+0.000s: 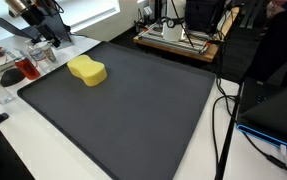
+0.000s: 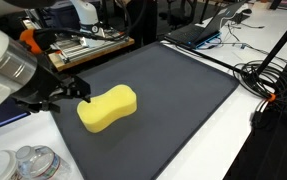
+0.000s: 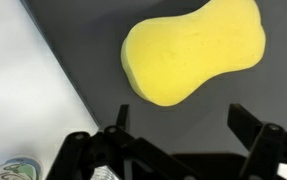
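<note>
A yellow peanut-shaped sponge [image 1: 87, 71] [image 2: 107, 108] [image 3: 191, 50] lies on the dark grey mat [image 1: 133, 110] [image 2: 173, 90] [image 3: 83, 60]. My gripper [image 1: 51, 42] [image 2: 75, 92] [image 3: 181, 125] hovers just beside the sponge, near the mat's edge. Its jaws stand wide apart with nothing between them. In the wrist view the sponge lies just beyond the fingertips, apart from them.
Clear plastic bottles [image 2: 28, 163] [image 1: 38, 60] and a red container [image 1: 12, 76] stand on the white table by the mat's edge. Laptops [image 2: 205, 28], cables [image 2: 268, 80] and a wooden frame [image 1: 178, 38] border the mat's other sides.
</note>
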{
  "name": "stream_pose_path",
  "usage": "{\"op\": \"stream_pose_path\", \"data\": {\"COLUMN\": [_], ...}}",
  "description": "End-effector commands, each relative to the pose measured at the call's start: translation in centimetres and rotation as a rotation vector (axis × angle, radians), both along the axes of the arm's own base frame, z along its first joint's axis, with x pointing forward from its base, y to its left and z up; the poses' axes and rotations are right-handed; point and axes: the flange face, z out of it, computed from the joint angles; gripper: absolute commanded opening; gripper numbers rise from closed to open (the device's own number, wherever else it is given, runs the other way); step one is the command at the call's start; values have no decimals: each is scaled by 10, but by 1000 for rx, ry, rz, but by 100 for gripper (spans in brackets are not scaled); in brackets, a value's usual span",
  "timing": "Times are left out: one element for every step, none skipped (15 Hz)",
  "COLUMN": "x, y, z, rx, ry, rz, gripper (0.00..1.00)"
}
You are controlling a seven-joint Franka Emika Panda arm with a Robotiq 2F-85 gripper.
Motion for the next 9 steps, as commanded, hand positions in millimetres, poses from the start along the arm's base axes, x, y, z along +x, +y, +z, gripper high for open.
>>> {"op": "stream_pose_path", "data": {"x": [-1, -2, -3, -5, -8, -11, -15, -16, -19], "y": [4, 5, 4, 4, 3, 4, 6, 9, 11], "z": [3, 1, -1, -2, -1, 0, 2, 7, 9], "rx": [-3, -13, -32, -47, -57, -65, -78, -100, -118], "ry": [-48, -52, -58, -68, -83, -98, -113, -129, -140], "rz": [43, 46, 41, 37, 20, 15, 6, 6, 2], "gripper": [100, 100, 100, 100, 100, 100, 100, 100, 100]}}
